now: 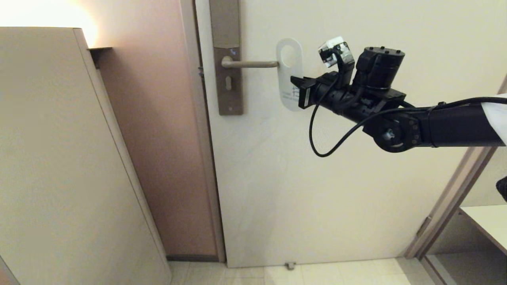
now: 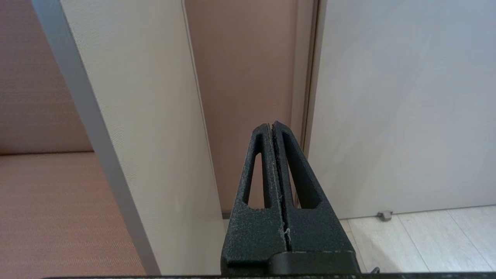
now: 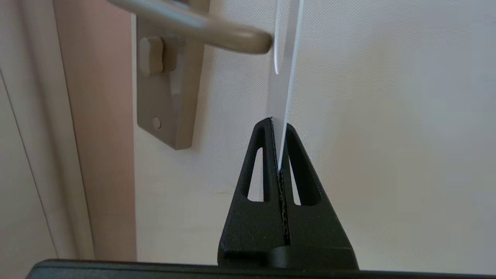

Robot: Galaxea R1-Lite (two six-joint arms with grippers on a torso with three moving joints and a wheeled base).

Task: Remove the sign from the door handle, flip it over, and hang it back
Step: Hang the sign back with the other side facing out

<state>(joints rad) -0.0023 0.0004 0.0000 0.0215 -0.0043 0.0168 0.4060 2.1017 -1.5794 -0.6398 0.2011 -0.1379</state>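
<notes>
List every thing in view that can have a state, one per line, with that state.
sign: white side showing, pinched at its lower part by the right gripper, its hole just off the lever's free end, not hung.
door handle: level, bare.
door: appears closed.
right gripper: shut on the sign, beside the handle.
left gripper: shut, empty, away from the handle.

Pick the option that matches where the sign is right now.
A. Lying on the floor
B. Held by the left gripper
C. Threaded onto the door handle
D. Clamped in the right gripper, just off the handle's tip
D: the right gripper is shut on the sign, whose hole sits just past the door handle tip, not around it.
</notes>
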